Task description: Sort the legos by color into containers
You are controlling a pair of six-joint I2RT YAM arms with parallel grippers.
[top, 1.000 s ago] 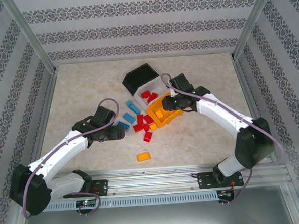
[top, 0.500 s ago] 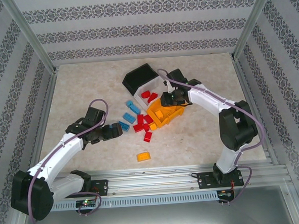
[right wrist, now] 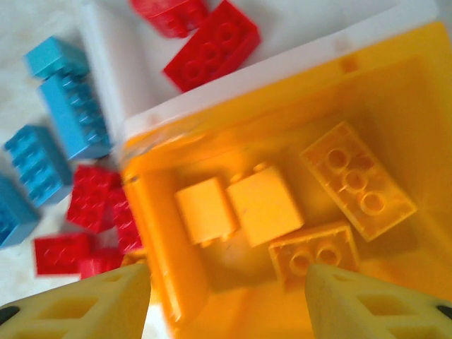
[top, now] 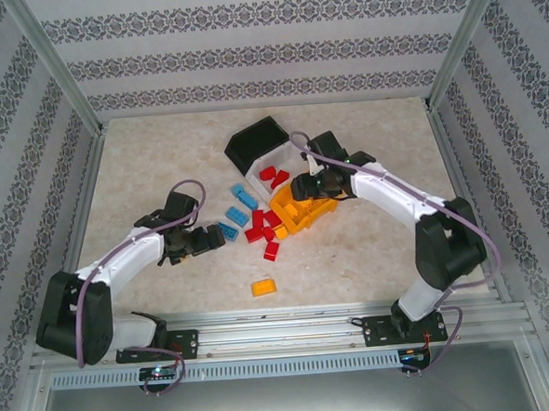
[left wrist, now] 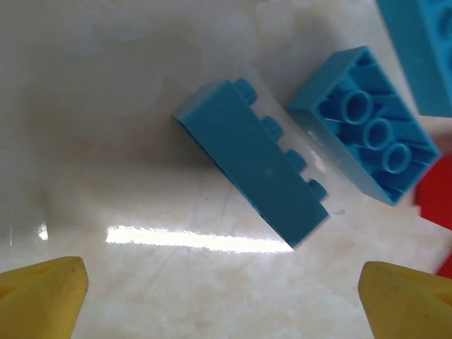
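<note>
My left gripper point(top: 211, 239) is open, low over the table just left of a blue lego point(top: 228, 231). In the left wrist view that blue lego point(left wrist: 251, 169) lies on its side ahead of my open gripper point(left wrist: 226, 304), beside an upturned blue one point(left wrist: 364, 127). My right gripper point(top: 299, 187) hangs open and holds nothing above the orange-yellow bin point(top: 314, 214), which holds several orange legos point(right wrist: 265, 205) between its fingertips point(right wrist: 78, 304). The white bin point(top: 254, 181) holds red legos point(right wrist: 212, 46). The black bin point(top: 257, 141) stands behind it.
Red legos point(top: 267, 232) are scattered on the table in front of the bins, with two more blue ones point(top: 245, 196) to their left. One orange lego point(top: 264, 286) lies alone nearer the front rail point(top: 282, 328). Patterned walls close in the table on three sides.
My right gripper has stayed over the orange-yellow bin. My left gripper has drawn back slightly to the left of the blue lego, and its elbow has swung right.
</note>
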